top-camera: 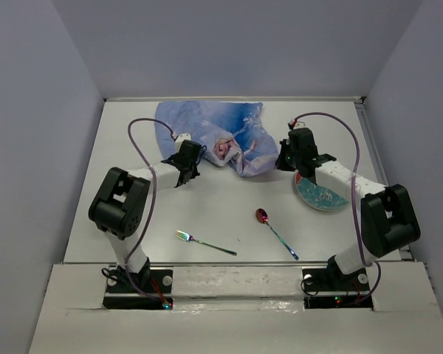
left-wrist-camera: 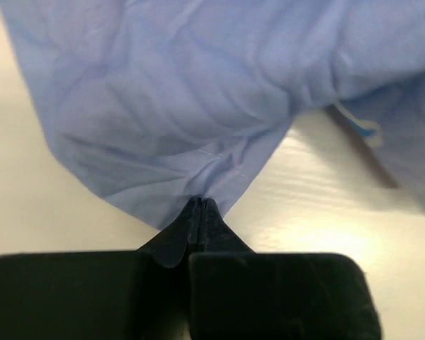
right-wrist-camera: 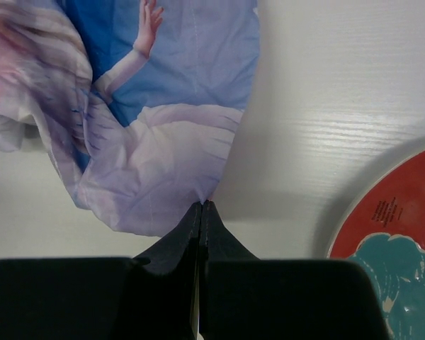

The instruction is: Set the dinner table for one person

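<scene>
top view: placemat [top-camera: 214, 122] is bunched in a heap at the far middle of the bench [top-camera: 221, 200], not laid flat; left gripper [top-camera: 194, 156] sits at its near-left edge, right gripper [top-camera: 284, 161] at its near-right corner; plate [top-camera: 321, 193] is on the right, partly under the right arm; fork [top-camera: 203, 242] and spoon [top-camera: 273, 228] lie loose nearer the arm bases, well apart from the cloth; left wrist: fingers closed flat together with the plain blue edge of the placemat [left-wrist-camera: 184, 106] running down into the tips, looks pinched but only by a thin bite; right wrist: same story, fingers closed on the pointed corner of the printed side [right-wrist-camera: 163, 142], red-rimmed plate [right-wrist-camera: 397, 255] just to the right of them, not touching the cloth; my read is the step is spreading the mat, so: lift both corners together and only slightly, pull apart left/right until the middle folds drop out, then drag toward the near side and lay it down taut; keep both arms in sync, since a bite this thin may slip if one arm leads; stop short of fork and spoon, and keep the right corner off the plate rim; the bench itself: big flat matte-white top filling the whole floor of the enclosure, faint grain and a soft glare patch visible close up [left-wrist-camera: 326, 205], everything in play rests on it
</scene>
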You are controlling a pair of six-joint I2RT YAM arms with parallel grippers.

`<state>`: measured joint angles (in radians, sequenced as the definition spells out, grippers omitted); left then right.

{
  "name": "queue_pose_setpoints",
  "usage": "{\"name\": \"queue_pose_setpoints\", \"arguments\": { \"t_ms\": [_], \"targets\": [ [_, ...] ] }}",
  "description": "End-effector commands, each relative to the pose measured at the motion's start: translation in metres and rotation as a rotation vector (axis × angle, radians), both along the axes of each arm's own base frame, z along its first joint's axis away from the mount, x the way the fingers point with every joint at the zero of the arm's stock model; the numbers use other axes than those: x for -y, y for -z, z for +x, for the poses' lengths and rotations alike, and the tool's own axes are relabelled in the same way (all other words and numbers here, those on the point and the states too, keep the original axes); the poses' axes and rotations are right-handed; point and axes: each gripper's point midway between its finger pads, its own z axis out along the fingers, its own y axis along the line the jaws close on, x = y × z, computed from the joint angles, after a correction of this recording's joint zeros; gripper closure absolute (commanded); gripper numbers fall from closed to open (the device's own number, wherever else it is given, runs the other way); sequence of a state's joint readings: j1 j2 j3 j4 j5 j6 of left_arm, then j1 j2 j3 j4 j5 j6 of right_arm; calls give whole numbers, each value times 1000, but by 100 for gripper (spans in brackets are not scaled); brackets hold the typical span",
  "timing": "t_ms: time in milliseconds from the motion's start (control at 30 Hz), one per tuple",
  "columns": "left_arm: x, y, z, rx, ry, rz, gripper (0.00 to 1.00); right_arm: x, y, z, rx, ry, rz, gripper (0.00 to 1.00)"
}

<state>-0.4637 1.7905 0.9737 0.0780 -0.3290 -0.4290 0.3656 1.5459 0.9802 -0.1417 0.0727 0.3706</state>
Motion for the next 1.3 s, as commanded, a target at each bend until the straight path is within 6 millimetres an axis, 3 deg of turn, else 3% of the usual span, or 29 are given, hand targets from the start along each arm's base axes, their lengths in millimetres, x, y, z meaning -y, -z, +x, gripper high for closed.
{"name": "queue_pose_setpoints", "arguments": {
  "t_ms": [0,67,100,167,200,333,433,467,500,567,600,667,767,933,1100,1267],
  "targets": [
    [-47,-33,-15,59,-105,25,100,8,-28,19,100,35,-15,100],
    [-67,-31,-24,54,-143,-33,100,15,-26,18,96,53,-28,100],
    [-74,-44,-24,95,-159,-78,100,20,-24,19,93,67,-30,100],
    [-92,-46,-29,116,-215,-122,100,22,-16,13,69,68,-33,100],
    [-96,-58,-29,150,-229,-132,100,26,-13,12,59,80,-35,100],
    [-108,-72,-34,188,-275,-150,100,32,-6,7,43,102,-47,100],
    [-120,-82,-38,216,-324,-167,68,36,-6,3,37,120,-55,100],
    [-120,-85,-39,226,-325,-171,68,36,-6,1,35,123,-54,100],
    [-120,-91,-42,246,-325,-183,54,37,-7,-1,37,125,-49,99],
    [-120,-93,-46,254,-322,-193,46,38,-6,-6,32,130,-47,69],
    [-120,-94,-50,261,-325,-204,46,41,-6,-8,33,138,-54,47],
    [-121,-83,-61,245,-336,-214,44,43,-10,-10,41,143,-52,36],
    [-117,-77,-72,251,-353,-274,43,35,-26,-14,69,108,-5,35],
    [-115,-51,-94,205,-400,-308,45,27,-45,-21,108,69,50,36],
    [-119,-35,-98,198,-512,-323,57,-1,-40,-37,97,-20,128,38],
    [-134,-26,-85,195,-594,-240,54,-17,-28,-49,66,-86,160,39]
  ]
}}
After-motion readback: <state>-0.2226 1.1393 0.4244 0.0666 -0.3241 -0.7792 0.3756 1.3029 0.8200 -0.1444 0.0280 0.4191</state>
